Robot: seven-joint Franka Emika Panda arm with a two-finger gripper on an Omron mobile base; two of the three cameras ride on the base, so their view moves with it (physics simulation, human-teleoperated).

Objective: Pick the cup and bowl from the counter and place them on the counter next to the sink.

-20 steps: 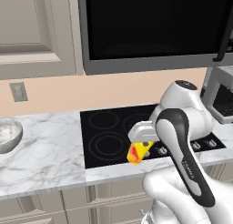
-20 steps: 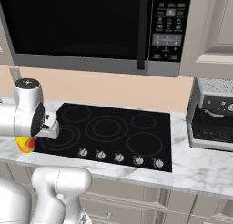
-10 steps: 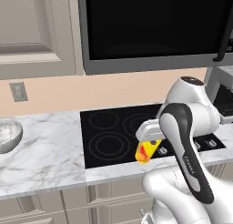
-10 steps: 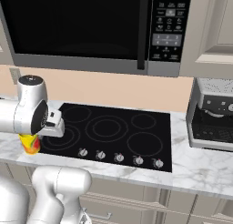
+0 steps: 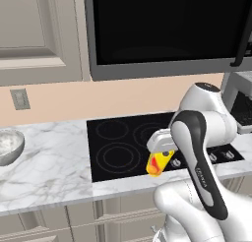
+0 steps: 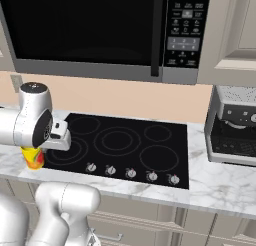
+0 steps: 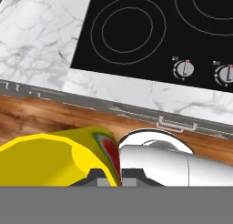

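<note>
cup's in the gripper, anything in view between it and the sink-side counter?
No sink is in view, so the full path can't be judged. The gripper is shut on the cup, above the cooktop's front edge. To its left: bare marble counter, then the bowl at the frame's far-left edge.

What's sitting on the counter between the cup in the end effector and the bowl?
In the left base view, only bare marble counter and the left part of the black cooktop lie between the held cup and the bowl.
</note>
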